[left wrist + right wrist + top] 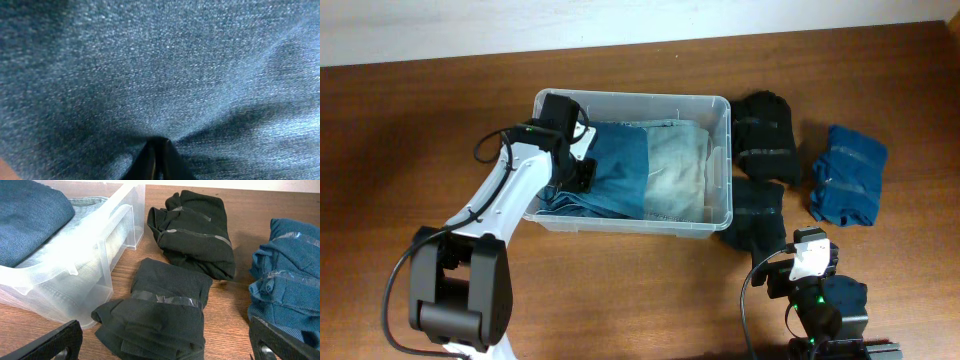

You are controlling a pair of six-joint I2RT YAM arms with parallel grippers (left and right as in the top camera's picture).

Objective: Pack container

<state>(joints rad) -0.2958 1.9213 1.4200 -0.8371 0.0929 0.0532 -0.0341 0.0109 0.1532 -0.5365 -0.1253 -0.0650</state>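
Observation:
The clear plastic container (632,97) stands mid-table and holds folded dark blue jeans (620,165) on the left and folded light blue jeans (675,175) on the right. My left gripper (582,175) is inside the container at its left side, on the dark jeans. In the left wrist view its fingers (157,157) are shut, with their tips against the denim (150,65), which creases around them. My right gripper (165,347) is open and empty, low at the front right, facing the black bundles.
Two black taped clothing bundles lie right of the container, one far (765,135) and one near (755,215). A blue taped bundle (848,175) lies further right. In the right wrist view the near black bundle (160,305) lies just ahead of the fingers.

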